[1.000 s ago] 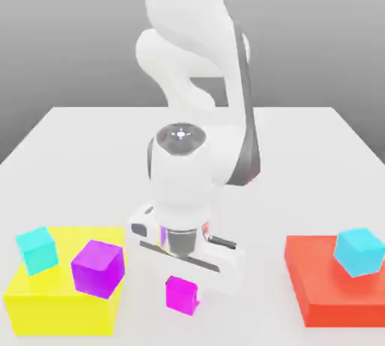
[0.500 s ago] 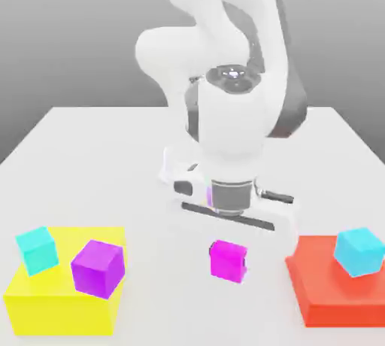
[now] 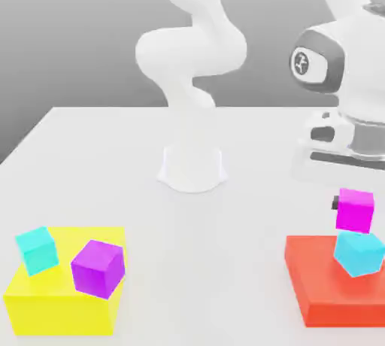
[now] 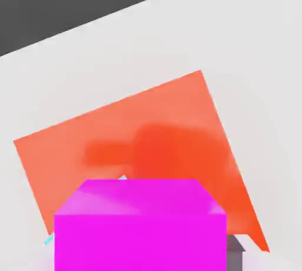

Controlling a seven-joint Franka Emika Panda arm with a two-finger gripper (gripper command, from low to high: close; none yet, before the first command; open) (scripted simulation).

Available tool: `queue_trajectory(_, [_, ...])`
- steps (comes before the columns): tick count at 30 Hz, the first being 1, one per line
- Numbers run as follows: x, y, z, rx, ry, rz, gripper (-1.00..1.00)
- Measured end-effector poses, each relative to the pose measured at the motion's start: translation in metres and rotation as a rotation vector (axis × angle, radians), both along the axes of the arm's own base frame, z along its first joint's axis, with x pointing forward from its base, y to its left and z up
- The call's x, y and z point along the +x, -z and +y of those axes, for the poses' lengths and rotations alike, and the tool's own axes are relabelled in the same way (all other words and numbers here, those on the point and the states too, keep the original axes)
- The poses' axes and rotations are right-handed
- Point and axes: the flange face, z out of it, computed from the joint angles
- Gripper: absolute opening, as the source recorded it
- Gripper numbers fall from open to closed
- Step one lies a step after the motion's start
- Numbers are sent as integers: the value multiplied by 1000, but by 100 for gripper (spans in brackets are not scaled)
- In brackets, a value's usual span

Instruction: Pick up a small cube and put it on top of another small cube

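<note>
the hand (image 3: 353,205) is clamped on the magenta cube (image 3: 355,210), just above the larger cyan cube (image 3: 359,253).

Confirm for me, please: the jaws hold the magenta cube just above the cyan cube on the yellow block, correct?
Not quite: the magenta cube is held above the cyan cube on the red block, not the yellow one, as the exterior view shows.

The arm has swung from 6 o'clock up toward 3 o'clock. The pink cube (image 3: 355,210) rode along in the closed jaws and now hangs just above the bigger cyan cube (image 3: 360,253).
</note>
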Motion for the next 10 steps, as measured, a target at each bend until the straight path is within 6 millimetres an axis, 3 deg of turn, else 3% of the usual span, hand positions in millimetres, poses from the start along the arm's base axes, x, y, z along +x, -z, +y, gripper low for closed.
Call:
queue_trajectory(3, [-4, 16, 11, -7, -3, -4, -100])
queue_trajectory(6, [1, 45, 4, -8, 18, -4, -100])
queue_trajectory(7, [0, 55, 4, -7, 18, -2, 100])
queue_trajectory(10, [0, 55, 4, -7, 18, -2, 100])
